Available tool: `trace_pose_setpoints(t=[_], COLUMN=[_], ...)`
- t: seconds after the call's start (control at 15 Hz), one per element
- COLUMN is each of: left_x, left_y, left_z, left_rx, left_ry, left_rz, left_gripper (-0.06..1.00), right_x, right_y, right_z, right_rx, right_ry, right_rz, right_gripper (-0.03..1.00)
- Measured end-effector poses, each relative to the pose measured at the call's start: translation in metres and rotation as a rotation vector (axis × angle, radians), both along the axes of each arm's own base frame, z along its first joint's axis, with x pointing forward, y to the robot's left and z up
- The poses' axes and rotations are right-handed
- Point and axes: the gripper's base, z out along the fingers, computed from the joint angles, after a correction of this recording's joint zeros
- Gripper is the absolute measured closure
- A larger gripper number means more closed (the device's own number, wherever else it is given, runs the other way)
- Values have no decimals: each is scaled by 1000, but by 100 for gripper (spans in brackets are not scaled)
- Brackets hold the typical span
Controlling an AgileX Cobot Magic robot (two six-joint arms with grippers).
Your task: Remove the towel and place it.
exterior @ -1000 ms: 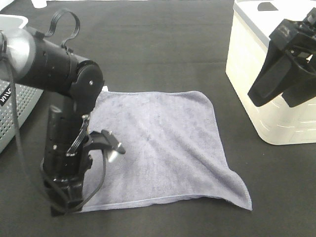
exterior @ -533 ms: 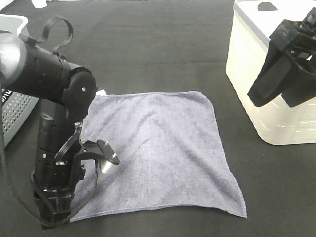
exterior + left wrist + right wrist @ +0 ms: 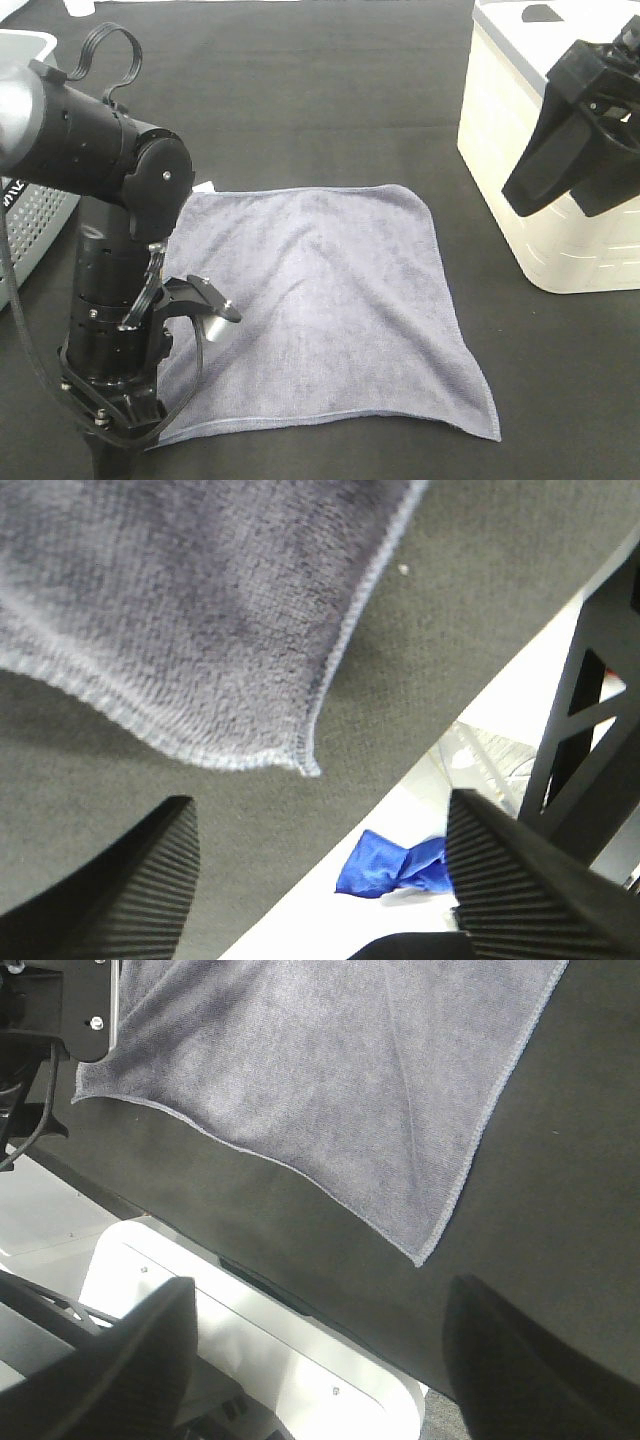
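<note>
The towel (image 3: 320, 305), a square lavender-grey microfibre cloth with stitched edges, lies spread nearly flat on the black tabletop (image 3: 330, 90) in the high exterior view, between a grey perforated basket (image 3: 25, 215) and a cream plastic bin (image 3: 545, 160). The black left arm (image 3: 115, 290) stands over the cloth's near left corner, apparently the corner chosen for handling. The right gripper (image 3: 575, 150) hangs high in front of the bin, well clear of the cloth. Dark table shows past every hem, with broad room beyond the far edge and between cloth and bin.

In the left wrist view, the left gripper (image 3: 320, 875) hovers with its ribbed fingers (image 3: 520, 890) spread apart and nothing between them. The towel corner lies just ahead on the table, which suggests the cloth is laid down rather than held. The table's edge runs close by, with a blue scrap (image 3: 395, 865) on the floor beyond.

In the right wrist view, the right gripper shows its jaws parted and empty above the table's edge. Another free corner of the towel sits near that edge.
</note>
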Motion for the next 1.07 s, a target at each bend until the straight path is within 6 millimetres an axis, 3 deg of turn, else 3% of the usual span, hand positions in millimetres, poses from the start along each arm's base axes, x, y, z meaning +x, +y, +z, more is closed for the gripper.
trace_pose_setpoints(t=[0.27,0.53,0.8,0.93,1.07], left_x=[0,3,15,23,32], left_y=[0,-1,-1,11,41], left_z=[32,92,168,204,230], left_rx=[-25,-92,-221,-295,-324], left_ry=[-102,-302,-547,-638,-718], left_rz=[93,284,435,523,642], left_gripper=[28,27,21,21,21], right_x=[-1,5,9,11,13], right_y=[0,1,0,-4,-11], right_z=[3,37,59,68,81], right_rx=[4,38,49,16,-35], right_ry=[-7,-120,-175,-208,-267], right_rz=[-8,-21,-93,-146,-190], right_gripper=[26,26,26,26,26])
